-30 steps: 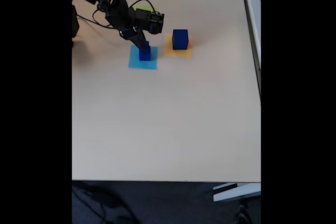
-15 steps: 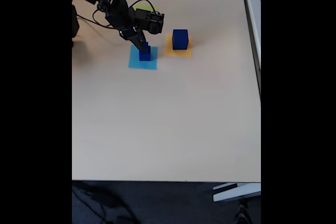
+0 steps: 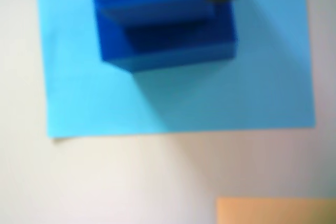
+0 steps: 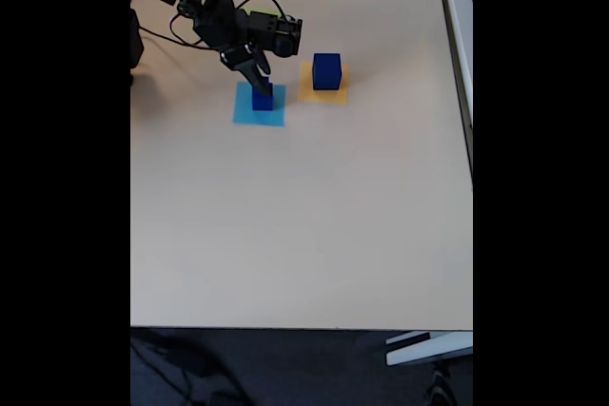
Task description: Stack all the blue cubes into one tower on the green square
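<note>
Two stacked: blue cubes (image 3: 157, 30) on light-blue square (image 4: 258, 113), worktop's eleven o'clock.
Green square: unfilled.
Claw (image 4: 257, 78): grip unclear.

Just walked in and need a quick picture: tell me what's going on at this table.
A small black robot arm reaches down with its gripper over two stacked blue cubes on the light-blue square. Whether it grips the top cube is unclear. A larger blue cube stands alone on the orange square. The green square peeks out behind the arm.
</note>
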Controlling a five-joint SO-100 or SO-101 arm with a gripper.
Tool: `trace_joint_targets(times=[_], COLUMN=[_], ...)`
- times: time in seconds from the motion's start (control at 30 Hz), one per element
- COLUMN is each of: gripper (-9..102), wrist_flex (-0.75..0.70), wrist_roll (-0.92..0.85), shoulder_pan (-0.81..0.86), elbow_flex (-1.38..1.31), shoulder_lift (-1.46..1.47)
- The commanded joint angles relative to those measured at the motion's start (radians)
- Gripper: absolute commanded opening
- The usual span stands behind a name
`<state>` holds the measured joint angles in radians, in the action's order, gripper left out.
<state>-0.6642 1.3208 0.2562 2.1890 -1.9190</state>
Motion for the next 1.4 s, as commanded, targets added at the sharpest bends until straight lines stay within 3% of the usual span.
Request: trace_joint_targets(times=[0.0,0.33,0.6,0.77,1.2,1.37], gripper=[24,25,25,25,24,24], wrist_flex=[-0.100,-0.288,-0.295,-0.279,-0.006,0.038], wrist_roll=[0.002,0.124,0.459,0.577,0.675,0.690], shoulder_pan=[-0.018,-0.158,-0.383,-0.463,-0.583,-0.595], elbow_flex=[-0.160,-0.457,-0.443,-0.426,-0.230,-0.179], shoulder_lift=[-0.038,0.044,0.141,0.202,0.330,0.341])
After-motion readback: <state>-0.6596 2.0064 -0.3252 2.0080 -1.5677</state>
